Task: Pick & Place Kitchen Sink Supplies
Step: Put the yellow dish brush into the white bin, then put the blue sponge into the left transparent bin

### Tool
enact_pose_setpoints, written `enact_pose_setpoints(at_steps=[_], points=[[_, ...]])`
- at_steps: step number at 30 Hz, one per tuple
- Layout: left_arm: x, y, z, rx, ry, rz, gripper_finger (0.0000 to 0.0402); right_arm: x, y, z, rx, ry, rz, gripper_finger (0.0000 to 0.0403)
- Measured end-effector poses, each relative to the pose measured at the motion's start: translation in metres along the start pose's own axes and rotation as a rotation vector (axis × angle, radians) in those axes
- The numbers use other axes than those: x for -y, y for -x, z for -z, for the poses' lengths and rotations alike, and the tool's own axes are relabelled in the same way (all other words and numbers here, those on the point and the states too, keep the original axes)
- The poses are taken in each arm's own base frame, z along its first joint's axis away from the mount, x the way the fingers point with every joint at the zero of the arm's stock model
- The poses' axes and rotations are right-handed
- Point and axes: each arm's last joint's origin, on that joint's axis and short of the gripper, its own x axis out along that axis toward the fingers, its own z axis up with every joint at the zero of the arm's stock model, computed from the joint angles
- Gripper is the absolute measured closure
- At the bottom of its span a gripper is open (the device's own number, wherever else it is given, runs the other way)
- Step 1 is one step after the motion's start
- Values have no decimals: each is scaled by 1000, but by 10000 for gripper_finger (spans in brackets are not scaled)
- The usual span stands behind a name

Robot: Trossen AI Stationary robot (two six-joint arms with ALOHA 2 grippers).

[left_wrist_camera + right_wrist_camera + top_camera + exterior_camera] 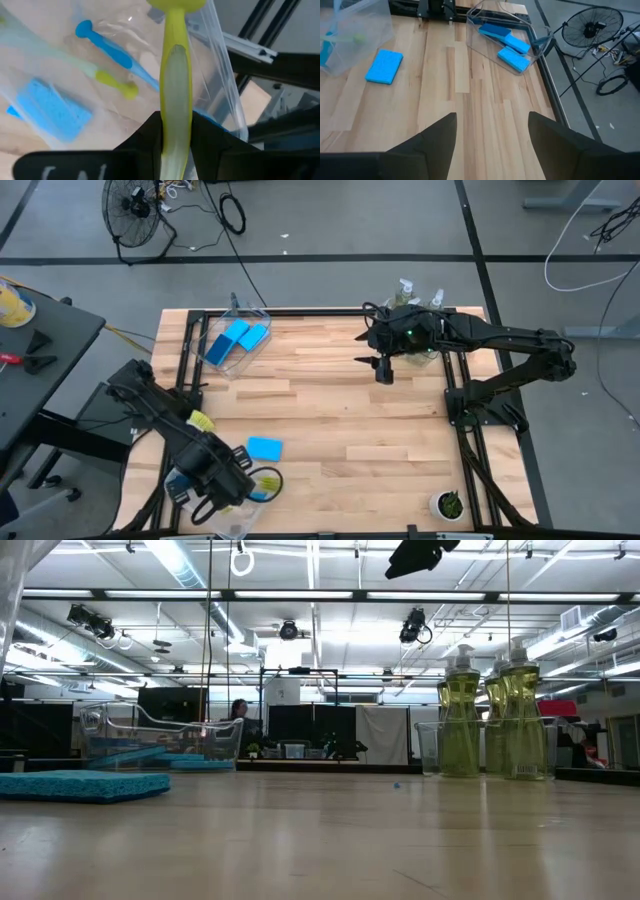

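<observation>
Gripping a yellow-green brush (175,90) lengthwise over its bin (222,95), the left pincer (175,137) sits nearest; the right pincer (492,140) hangs wide, empty.

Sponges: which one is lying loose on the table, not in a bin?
The blue sponge near the left gripper; it lies on bare wood, while the other three sit inside the far clear bin.

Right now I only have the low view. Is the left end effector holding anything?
Observer: Yes. The left end effector is shut on the handle of a yellow-green dish brush.
Operator: Where is it?
Observer: Over the clear bin, at the bottom left corner of the table in the high view.
Operator: And the right one?
Observer: The right end effector is open and empty, above the table beside the soap bottles.
</observation>
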Motion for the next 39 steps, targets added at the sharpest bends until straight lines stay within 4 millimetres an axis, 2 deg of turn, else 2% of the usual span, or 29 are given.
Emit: enact_pose_setpoints(at_steps=[6,26,32,39], points=[[-6,-15,-10,93,-29,-12,304,0,0,-2,20,-1,4,156],[-11,-13,-5,75,203,64,286,0,0,-2,22,25,4,156],[-20,5,12,47,297,60,235,0,0,-2,22,25,4,156],[-35,31,33,47,359,-61,166,0,0,-2,22,25,4,156]])
